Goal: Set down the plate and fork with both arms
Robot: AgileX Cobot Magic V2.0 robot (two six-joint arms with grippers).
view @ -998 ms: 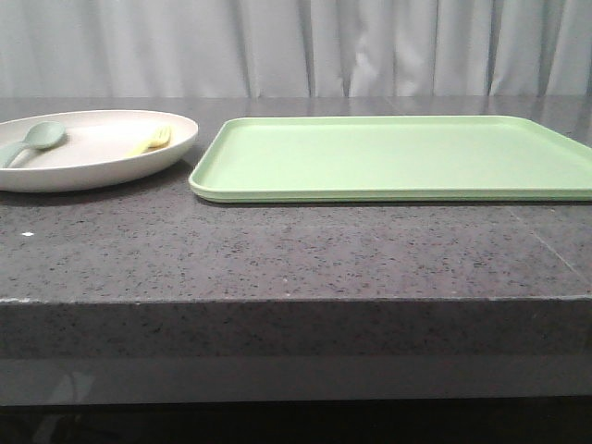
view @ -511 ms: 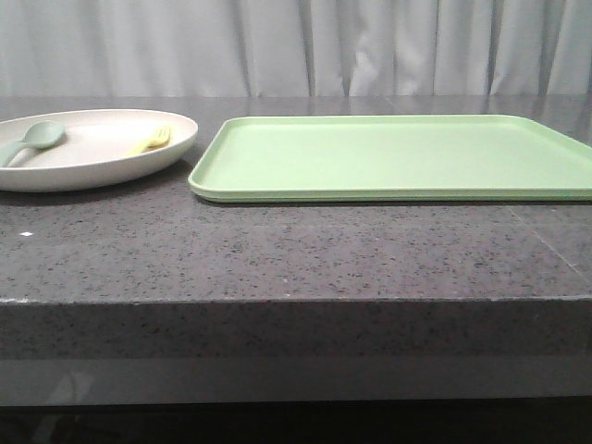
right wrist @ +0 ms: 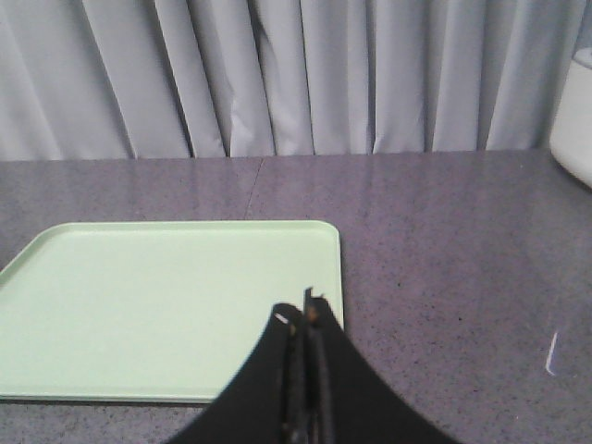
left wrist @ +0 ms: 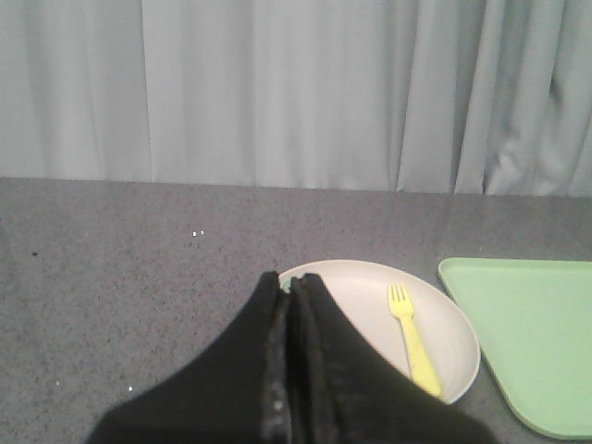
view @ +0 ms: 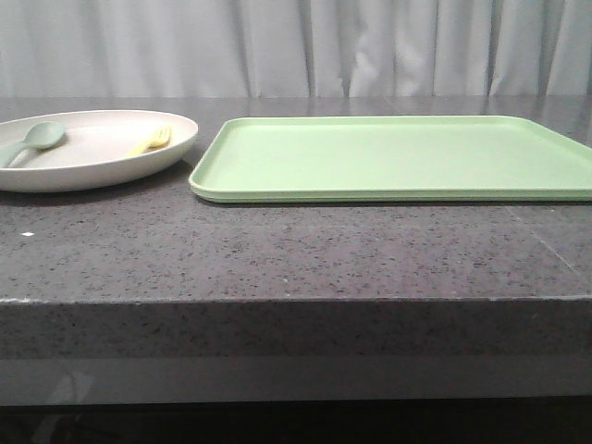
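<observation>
Presently both the left claw [left wrist: 290, 282] and right claw [right wrist: 302, 313] are closed, empty; the fork [left wrist: 412, 339] lies on the plate [left wrist: 460, 363] just beyond the left claw.

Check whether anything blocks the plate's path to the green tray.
Nothing visible does. The plate, carrying the fork and a spoon, sits just left of the tray, with only bare counter between them. The tray holds nothing.

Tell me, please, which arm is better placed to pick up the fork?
Left, probably. The left gripper, shut, hangs by the plate holding the fork; the right gripper hangs over the tray's far end.
</observation>
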